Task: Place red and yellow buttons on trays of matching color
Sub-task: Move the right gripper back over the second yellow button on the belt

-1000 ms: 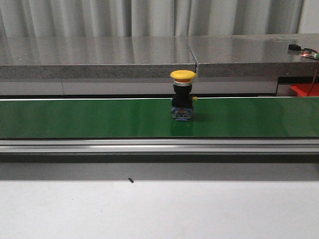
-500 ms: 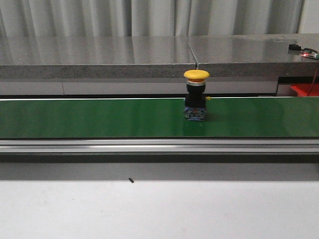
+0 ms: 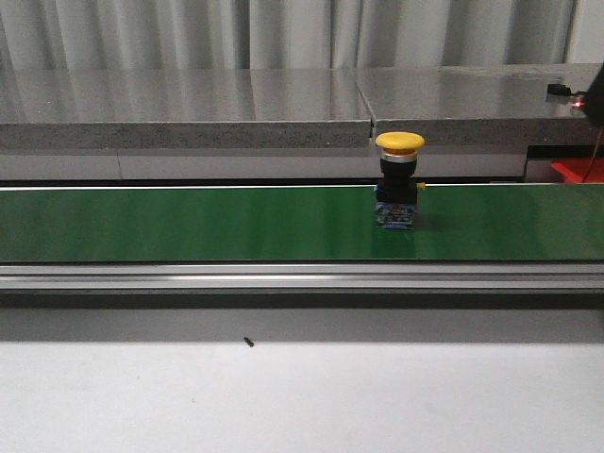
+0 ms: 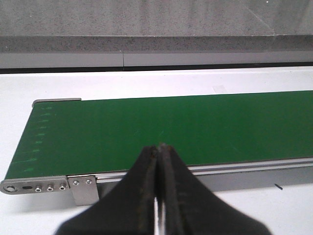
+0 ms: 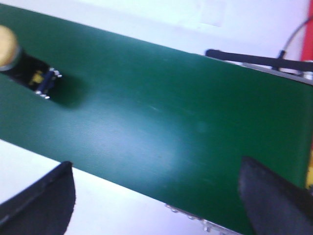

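A yellow button (image 3: 399,179) with a black body stands upright on the green conveyor belt (image 3: 189,225), right of the middle. In the right wrist view the yellow button (image 5: 11,48) is at the frame's edge on the belt, far from my right gripper (image 5: 156,196), which is open and empty above the belt's near edge. My left gripper (image 4: 160,148) is shut on nothing, over the belt's (image 4: 171,125) left end. A red tray (image 3: 578,170) shows partly at the far right. No red button is in view. A yellow strip (image 5: 310,169) may be the yellow tray; I cannot tell.
A grey stone counter (image 3: 189,109) runs behind the belt. An aluminium rail (image 3: 283,276) borders the belt's front, with white table (image 3: 302,396) before it. A black cable (image 5: 254,58) lies past the belt's far side. A small black speck (image 3: 247,342) is on the table.
The yellow button has travelled to the right along the belt. A dark shape has come in at the front view's right edge.
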### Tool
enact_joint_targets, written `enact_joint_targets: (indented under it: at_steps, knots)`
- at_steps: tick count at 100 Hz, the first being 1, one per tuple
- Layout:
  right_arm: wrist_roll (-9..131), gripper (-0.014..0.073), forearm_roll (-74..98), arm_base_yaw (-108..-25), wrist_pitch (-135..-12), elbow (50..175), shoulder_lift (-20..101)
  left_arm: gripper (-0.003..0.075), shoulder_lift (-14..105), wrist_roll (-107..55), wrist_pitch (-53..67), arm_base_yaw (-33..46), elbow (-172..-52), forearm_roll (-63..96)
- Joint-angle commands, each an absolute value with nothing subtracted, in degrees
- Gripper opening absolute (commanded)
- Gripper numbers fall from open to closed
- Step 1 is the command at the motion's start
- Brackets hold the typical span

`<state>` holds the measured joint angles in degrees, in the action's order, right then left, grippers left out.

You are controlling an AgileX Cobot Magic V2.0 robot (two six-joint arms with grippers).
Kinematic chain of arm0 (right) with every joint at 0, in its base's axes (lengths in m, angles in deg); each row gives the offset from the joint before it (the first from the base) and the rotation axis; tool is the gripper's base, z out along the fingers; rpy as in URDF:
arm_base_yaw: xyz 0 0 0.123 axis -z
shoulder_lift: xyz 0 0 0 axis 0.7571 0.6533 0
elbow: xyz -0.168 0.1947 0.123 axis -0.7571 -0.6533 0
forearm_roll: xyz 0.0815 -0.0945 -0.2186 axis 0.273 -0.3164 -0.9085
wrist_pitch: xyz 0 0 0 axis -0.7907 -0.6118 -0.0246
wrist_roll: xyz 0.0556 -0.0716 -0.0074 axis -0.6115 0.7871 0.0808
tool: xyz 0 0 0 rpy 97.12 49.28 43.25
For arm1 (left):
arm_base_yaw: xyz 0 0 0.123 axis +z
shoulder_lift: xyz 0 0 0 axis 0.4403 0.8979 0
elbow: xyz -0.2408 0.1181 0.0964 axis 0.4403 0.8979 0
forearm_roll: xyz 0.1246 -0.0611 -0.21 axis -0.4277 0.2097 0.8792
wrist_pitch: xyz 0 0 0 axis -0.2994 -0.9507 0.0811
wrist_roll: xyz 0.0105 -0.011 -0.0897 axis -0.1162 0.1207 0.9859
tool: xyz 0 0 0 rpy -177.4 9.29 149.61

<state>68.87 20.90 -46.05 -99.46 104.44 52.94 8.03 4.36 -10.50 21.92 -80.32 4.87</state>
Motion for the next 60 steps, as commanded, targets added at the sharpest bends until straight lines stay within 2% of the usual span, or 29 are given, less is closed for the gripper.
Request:
enact_joint_targets:
  at_steps: [1,27,60]
  knots:
    - [69.74,0.0664,22.01,-48.62,-96.85,106.31,52.38,-0.0020,8.32,4.36,-6.54,21.42,-81.91,5.86]
    - [71.53,0.0664,21.95,-54.59,-95.89,107.11,57.02,-0.0020,8.32,4.36,-6.54,21.42,-81.91,5.86]
    - [71.53,0.0664,22.02,-58.60,-95.82,115.40,64.23,-0.0020,8.32,4.36,-6.54,21.42,-81.91,5.86]
